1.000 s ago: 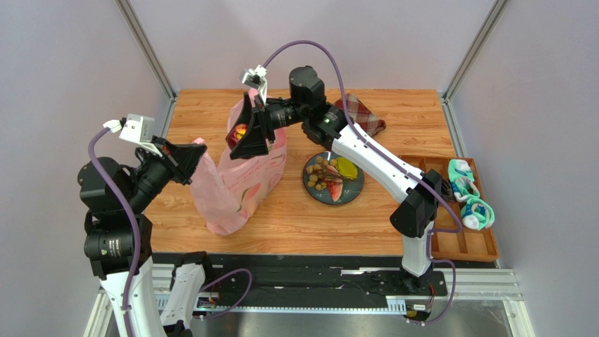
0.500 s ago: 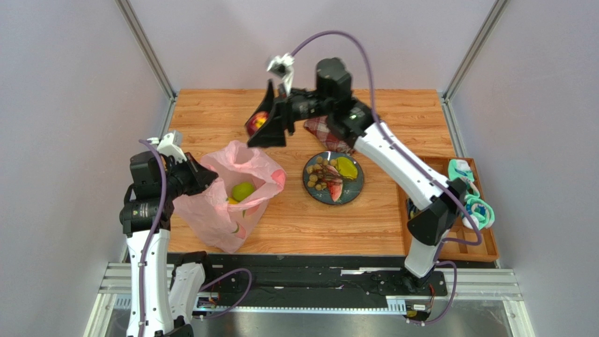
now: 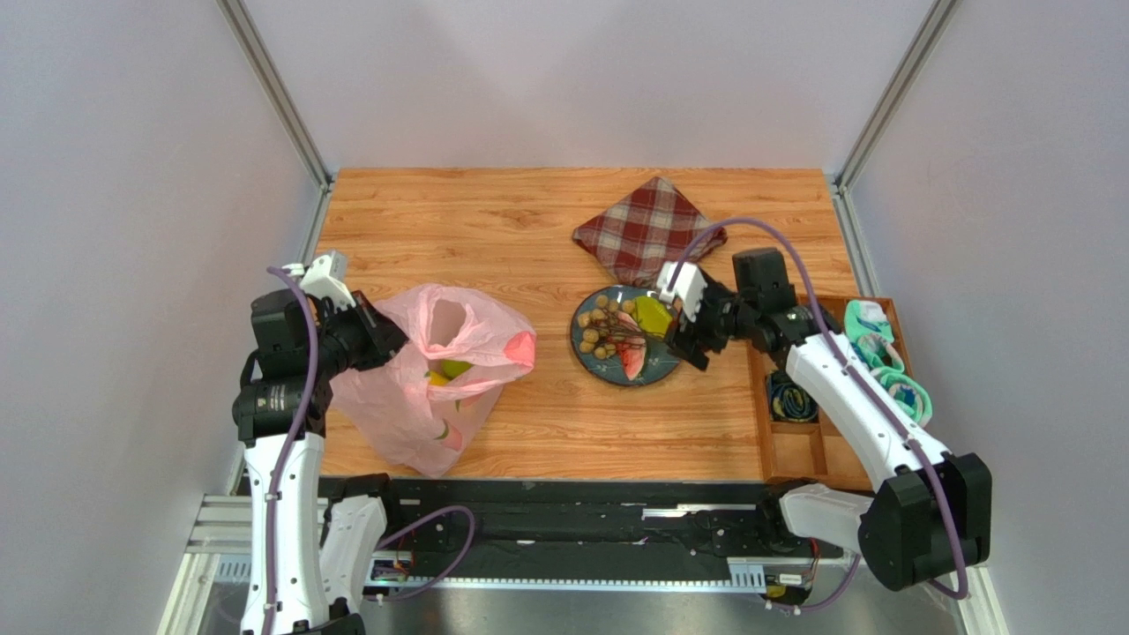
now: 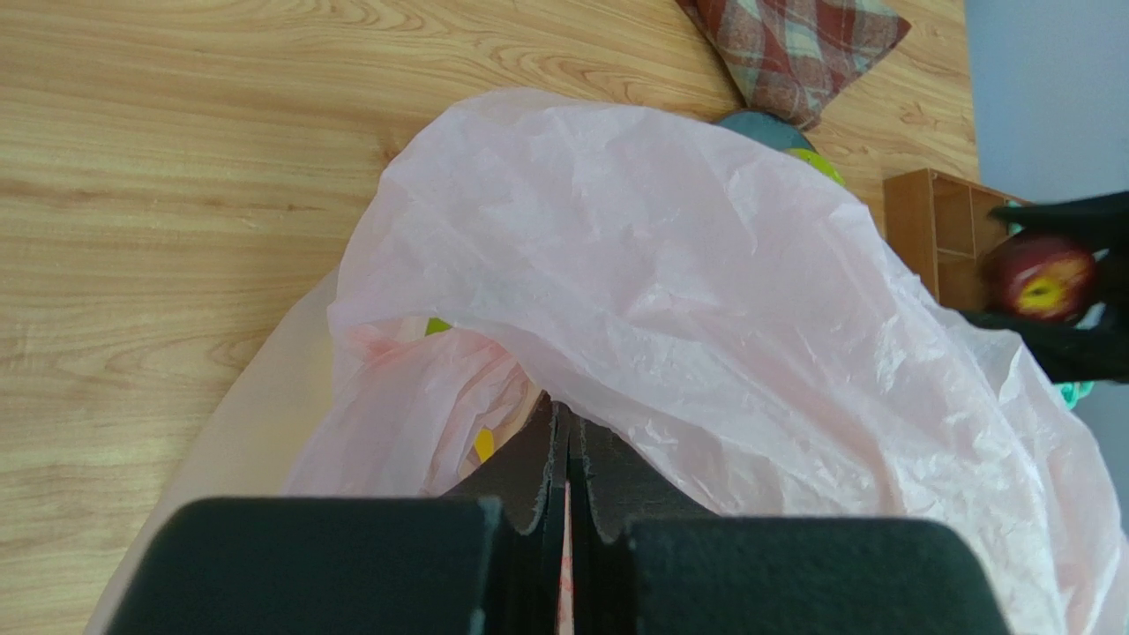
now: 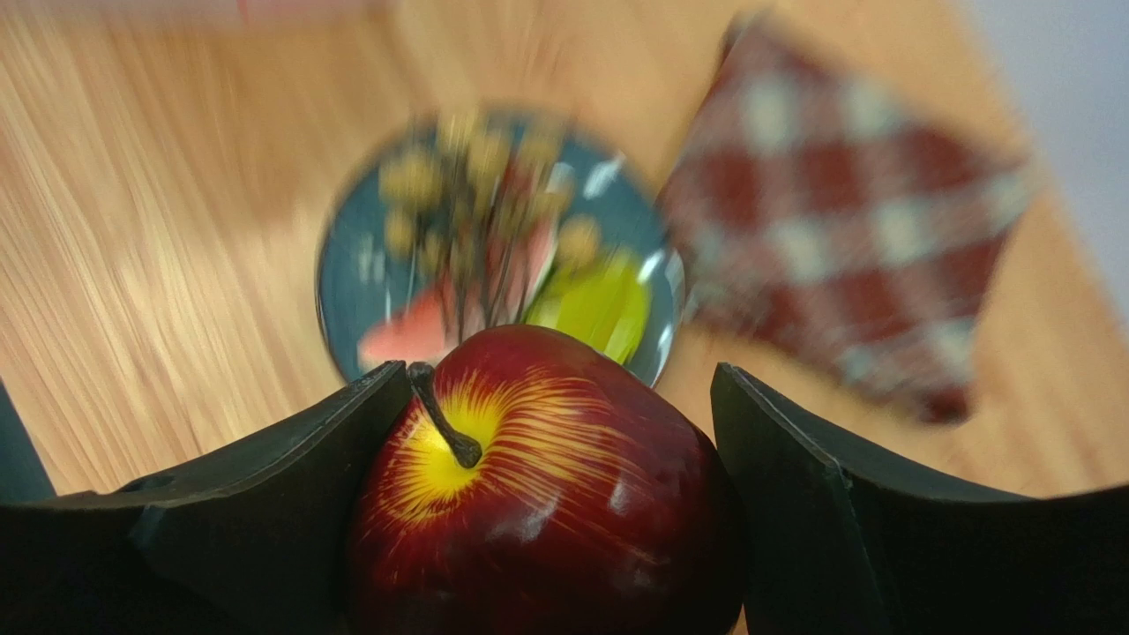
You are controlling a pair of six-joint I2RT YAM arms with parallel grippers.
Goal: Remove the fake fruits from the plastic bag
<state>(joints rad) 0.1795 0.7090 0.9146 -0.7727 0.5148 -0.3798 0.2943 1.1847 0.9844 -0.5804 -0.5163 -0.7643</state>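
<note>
The plastic bag (image 3: 411, 404) is pinched by the left claw (image 4: 567, 443); the apple (image 5: 543, 503), gripped by the right claw (image 3: 689, 332), could be rolled off the crowded plate (image 3: 578, 339) at three o'clock.

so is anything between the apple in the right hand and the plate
Nothing visible does. The apple is in the right hand by the plate; grapes, a slice and a yellow fruit already lie on it.

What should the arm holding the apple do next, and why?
It should probably lower the dark red apple onto the plate and let go. The right gripper holds it at the plate's edge, where other fake fruits already lie, while the left gripper pinches the plastic bag.
</note>
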